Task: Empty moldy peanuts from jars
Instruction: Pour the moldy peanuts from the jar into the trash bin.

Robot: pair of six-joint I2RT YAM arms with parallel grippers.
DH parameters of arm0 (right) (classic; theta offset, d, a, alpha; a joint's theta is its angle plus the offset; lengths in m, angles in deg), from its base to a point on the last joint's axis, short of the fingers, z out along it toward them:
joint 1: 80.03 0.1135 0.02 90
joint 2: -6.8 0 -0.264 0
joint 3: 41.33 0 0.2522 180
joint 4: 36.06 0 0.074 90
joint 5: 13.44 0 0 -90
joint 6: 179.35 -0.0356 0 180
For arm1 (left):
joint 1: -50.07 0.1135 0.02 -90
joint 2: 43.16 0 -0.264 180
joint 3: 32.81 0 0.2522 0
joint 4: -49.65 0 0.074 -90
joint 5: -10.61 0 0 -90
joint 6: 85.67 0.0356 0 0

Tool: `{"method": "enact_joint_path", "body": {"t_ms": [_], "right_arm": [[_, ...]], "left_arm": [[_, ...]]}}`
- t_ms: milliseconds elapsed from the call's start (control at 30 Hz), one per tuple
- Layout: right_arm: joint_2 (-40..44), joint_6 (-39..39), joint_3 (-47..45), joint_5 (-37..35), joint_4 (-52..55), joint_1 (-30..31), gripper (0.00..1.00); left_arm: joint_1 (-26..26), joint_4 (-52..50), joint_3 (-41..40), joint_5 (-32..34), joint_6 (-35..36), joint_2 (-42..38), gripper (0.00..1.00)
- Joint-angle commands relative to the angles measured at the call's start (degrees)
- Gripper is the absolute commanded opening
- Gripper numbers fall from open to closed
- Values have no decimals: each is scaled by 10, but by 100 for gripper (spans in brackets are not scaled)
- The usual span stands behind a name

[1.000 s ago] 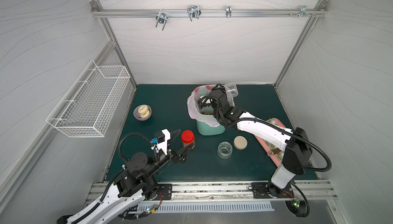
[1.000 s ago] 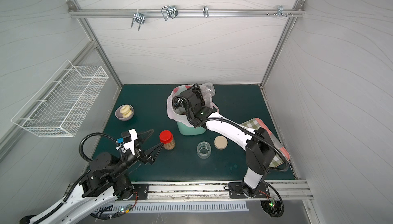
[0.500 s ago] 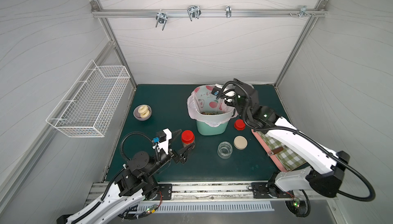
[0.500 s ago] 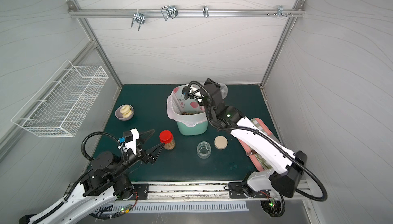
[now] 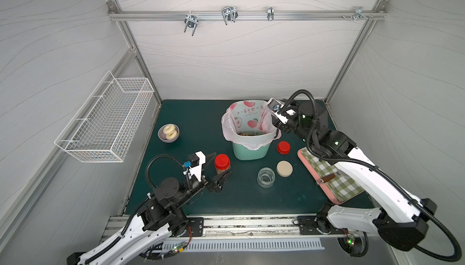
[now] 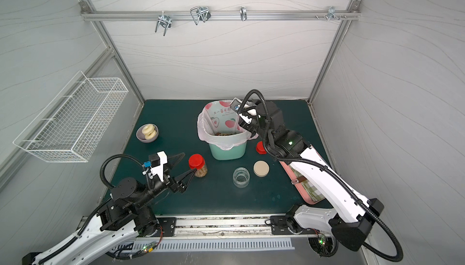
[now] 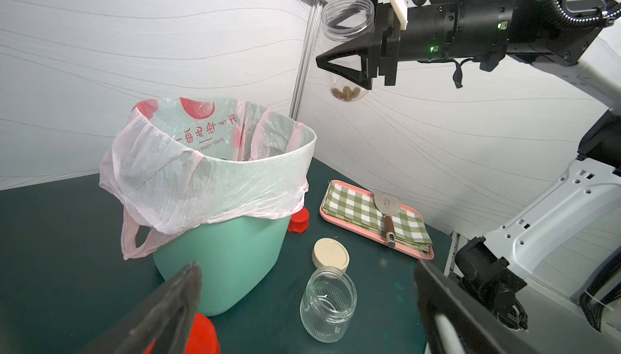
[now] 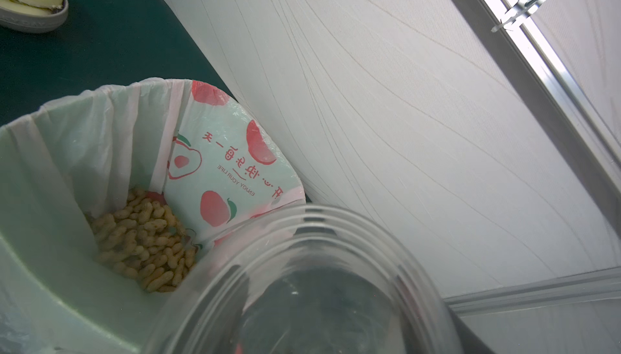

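My right tool (image 7: 331,41), part open, clamps a lidless clear jar (image 7: 339,9) mouth-up at 2 o'clock of the bin (image 5: 249,150), a few moldy peanuts (image 7: 345,92) inside; more lie in the bin. My left tool (image 6: 189,162) gapes wide at the red-lidded jar (image 6: 196,161), 8 o'clock

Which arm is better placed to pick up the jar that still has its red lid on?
Left. Its open jaws stand on either side of that red-lidded jar, while the right jaws hold an open jar near the bin.
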Motion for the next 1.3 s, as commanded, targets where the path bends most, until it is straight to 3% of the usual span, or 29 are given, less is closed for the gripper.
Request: {"method": "enact_joint_path", "body": {"t_ms": [0, 300, 833, 1000, 1167, 1267], "right_arm": [[15, -39, 6, 51, 2, -7, 0], [14, -58, 15, 103, 0, -15, 0], [-38, 13, 39, 27, 2, -8, 0], [-66, 64, 56, -39, 3, 12, 0], [-124, 178, 64, -158, -32, 49, 0], [-155, 224, 73, -188, -46, 60, 0]], "left_arm": [[2, 30, 4, 1, 4, 1, 99], [2, 30, 4, 2, 4, 1, 99], [2, 25, 1, 10, 7, -7, 99], [2, 27, 3, 11, 8, 0, 99], [2, 32, 1, 12, 8, 7, 99], [2, 30, 3, 13, 10, 13, 99]]}}
